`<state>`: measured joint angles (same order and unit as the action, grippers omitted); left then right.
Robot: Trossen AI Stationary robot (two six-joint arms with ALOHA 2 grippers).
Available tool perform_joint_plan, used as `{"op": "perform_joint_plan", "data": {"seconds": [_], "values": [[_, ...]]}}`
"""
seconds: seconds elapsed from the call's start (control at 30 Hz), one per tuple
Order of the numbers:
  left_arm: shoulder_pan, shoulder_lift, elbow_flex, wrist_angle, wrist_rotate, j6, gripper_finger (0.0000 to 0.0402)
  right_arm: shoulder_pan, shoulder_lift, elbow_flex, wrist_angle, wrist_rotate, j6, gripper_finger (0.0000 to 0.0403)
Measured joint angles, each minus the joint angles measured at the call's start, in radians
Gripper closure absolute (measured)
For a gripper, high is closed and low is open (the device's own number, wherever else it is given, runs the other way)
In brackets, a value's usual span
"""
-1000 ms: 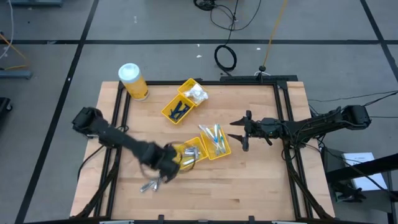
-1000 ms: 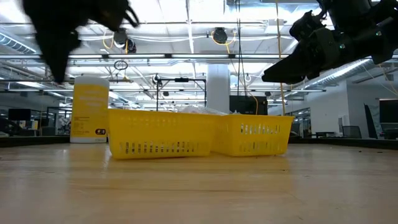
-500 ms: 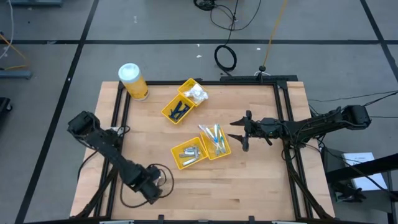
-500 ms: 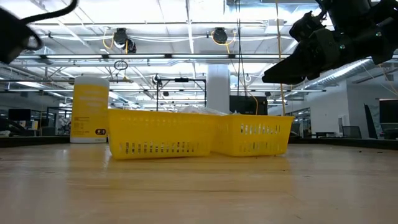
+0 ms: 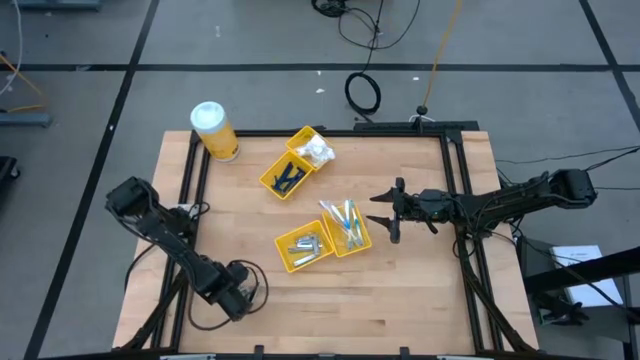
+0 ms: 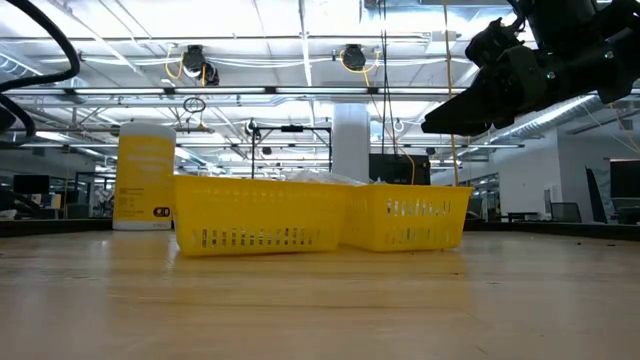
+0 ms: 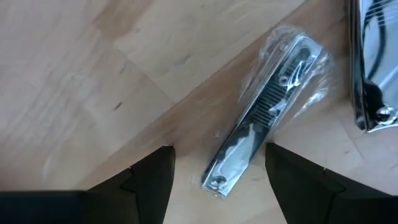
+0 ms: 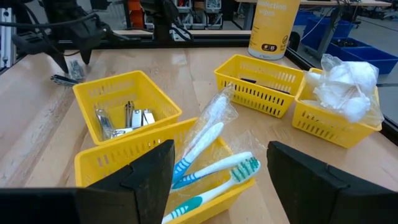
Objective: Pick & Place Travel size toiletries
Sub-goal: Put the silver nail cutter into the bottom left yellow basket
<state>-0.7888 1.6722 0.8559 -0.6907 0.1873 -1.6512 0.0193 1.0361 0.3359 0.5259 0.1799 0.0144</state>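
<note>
The wooden tabletop [image 5: 400, 290] carries a yellow jar [image 5: 215, 131] at 11 o'clock, two joined trays [image 5: 298, 162] just above centre at 12, and two more trays [image 5: 324, 240] at centre. At 7 o'clock, wrapped metal nail clippers [image 7: 264, 116] lie flat on the bare wood, another clipper [image 7: 371, 62] just beside.

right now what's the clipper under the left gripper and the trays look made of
Clipper: likely polished metal, with a bright mirror-like shine and a ridged file strip, sealed in crinkly clear plastic wrap. Trays: apparently moulded yellow plastic, glossy, with slotted walls. The left gripper is open above it.
</note>
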Motion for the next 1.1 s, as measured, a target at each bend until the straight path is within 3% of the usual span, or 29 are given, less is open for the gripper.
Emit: {"op": "perform_joint_plan", "data": {"seconds": [0.2, 0.53, 0.63, 0.73, 1.1], "values": [[-0.001, 0.000, -0.016, 0.018, -0.017, 0.066, 0.0183, 0.000, 0.000, 0.000, 0.000, 0.000, 0.000, 0.0161], [0.009, 0.002, -0.014, -0.036, -0.093, 0.196, 0.0358, 0.000, 0.000, 0.000, 0.000, 0.001, 0.000, 0.0161], [0.014, -0.016, -0.016, -0.042, -0.099, 0.206, 0.0370, 0.000, 0.000, 0.000, 0.000, 0.001, 0.000, 0.0161], [0.014, -0.072, -0.025, -0.059, -0.191, 0.203, 0.0368, 0.000, 0.000, 0.000, 0.000, 0.001, 0.000, 0.0161], [0.066, -0.312, -0.021, -0.025, -0.707, 0.282, 0.0366, 0.000, 0.000, 0.000, 0.001, 0.002, 0.000, 0.0161]]}}
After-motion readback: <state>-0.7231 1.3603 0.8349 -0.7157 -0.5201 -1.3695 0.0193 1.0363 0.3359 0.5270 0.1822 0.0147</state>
